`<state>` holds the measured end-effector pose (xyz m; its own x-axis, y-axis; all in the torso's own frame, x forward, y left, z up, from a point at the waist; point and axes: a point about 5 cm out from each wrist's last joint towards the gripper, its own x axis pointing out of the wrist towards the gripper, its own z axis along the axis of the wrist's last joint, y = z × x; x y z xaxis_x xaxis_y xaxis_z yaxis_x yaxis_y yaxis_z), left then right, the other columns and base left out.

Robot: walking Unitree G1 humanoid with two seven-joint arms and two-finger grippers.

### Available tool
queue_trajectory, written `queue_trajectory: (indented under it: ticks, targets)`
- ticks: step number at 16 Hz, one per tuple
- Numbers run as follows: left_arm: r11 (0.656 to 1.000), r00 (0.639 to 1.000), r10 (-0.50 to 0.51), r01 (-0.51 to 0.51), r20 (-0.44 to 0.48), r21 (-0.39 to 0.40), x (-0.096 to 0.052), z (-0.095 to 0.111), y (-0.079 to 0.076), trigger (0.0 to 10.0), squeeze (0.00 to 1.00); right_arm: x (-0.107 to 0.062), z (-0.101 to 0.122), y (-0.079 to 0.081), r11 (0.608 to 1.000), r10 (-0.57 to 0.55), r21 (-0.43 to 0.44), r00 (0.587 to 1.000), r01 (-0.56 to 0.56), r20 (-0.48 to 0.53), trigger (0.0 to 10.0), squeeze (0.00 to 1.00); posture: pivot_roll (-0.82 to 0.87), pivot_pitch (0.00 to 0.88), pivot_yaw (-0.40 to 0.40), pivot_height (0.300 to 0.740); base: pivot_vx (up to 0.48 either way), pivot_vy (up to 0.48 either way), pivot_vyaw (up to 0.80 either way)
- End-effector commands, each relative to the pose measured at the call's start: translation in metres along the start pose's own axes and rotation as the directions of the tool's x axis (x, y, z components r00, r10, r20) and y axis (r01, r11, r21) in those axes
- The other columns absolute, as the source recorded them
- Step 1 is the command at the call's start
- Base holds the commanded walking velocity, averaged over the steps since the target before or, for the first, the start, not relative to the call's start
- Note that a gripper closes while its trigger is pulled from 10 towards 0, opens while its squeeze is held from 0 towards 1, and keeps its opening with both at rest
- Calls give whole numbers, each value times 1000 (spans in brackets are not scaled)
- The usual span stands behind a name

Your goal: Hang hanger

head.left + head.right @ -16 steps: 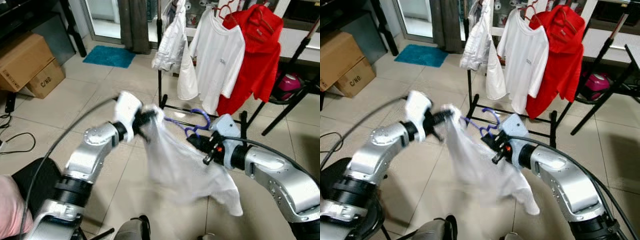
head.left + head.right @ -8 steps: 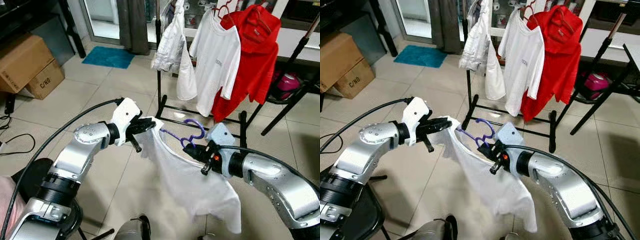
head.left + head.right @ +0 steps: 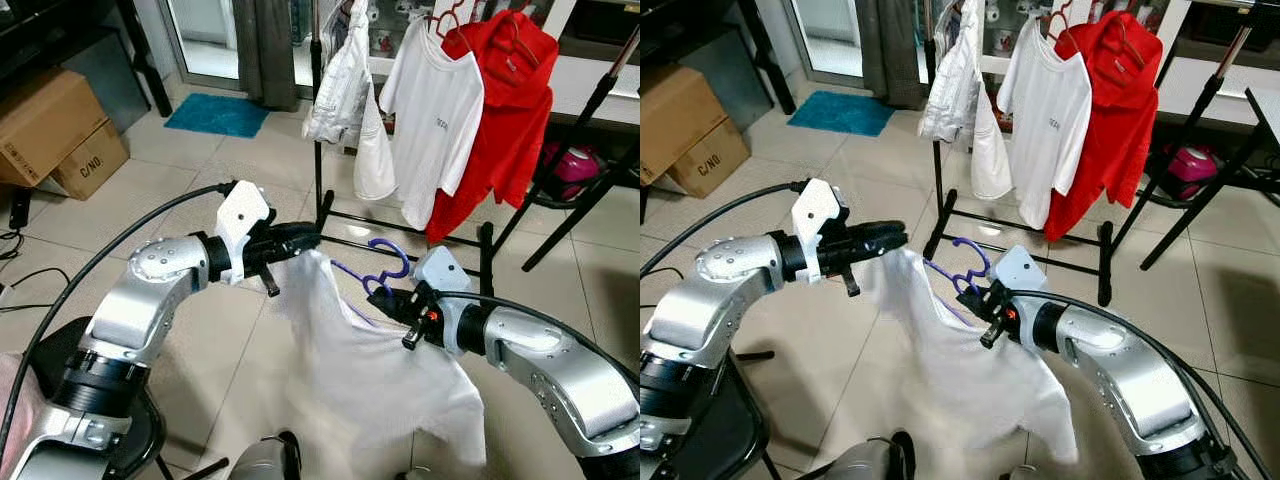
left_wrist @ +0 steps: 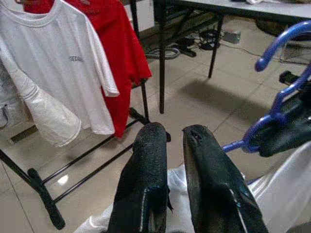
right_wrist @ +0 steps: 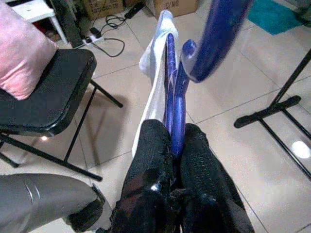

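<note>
Right pincer (image 5: pixel 176 141) clamped around blue hanger (image 5: pixel 171 92).

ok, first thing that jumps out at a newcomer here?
The white shirt hanging mid-air between both arms: the left gripper is open just above its shoulder, the right gripper clamps the blue hanger threaded in it. Behind, a red shirt hangs on the rack.

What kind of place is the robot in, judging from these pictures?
Probably a room in a home used for laundry: a garment rack holding a white T-shirt and a red shirt, a tiled floor, and cardboard boxes by the wall.
</note>
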<state>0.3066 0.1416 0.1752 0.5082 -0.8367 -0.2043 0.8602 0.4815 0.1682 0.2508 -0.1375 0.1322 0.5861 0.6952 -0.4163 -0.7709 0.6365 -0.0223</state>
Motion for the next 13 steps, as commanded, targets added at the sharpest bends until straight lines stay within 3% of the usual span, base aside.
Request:
queue_trajectory:
  ticks: [1,2,4,6,8,9,10,13]
  targets:
    - [1000,997,-3,4,-73,23,-5,-7,0,10000,1000,-2,5,-4,1000,-30,-3,999,30,27,10000,0,-78,77,76,740,0,0,0]
    - [999,991,14,-7,-134,52,-9,-13,3,10000,1000,-3,5,-7,999,-52,9,998,52,27,10000,0,-77,80,75,740,0,0,0]
    - [996,988,72,-63,-136,70,-15,-12,10,10000,1000,-3,5,-10,996,-73,49,996,70,48,10000,0,-78,83,75,740,0,0,0]
    - [988,987,148,-145,-63,52,-18,-5,15,10000,1000,-3,5,-15,988,-133,87,989,128,64,10000,0,-77,84,75,740,0,0,0]
    - [950,950,311,-309,36,-36,-26,-7,19,10000,992,0,3,-28,937,-308,207,945,280,115,10000,0,-76,90,81,740,0,0,0]
    - [932,932,357,-352,58,-88,-29,-9,17,10000,161,0,0,-33,914,-370,221,923,341,107,10000,0,-74,93,78,740,0,0,0]
    - [890,895,443,-432,51,-144,-37,-21,9,10000,0,-1,-11,-39,857,-472,271,879,438,74,10000,0,-67,96,73,740,0,0,0]
    - [823,833,553,-548,-8,-150,-46,-44,-4,10000,0,-3,-19,-41,796,-564,311,824,520,64,10000,0,-61,102,64,740,0,0,0]
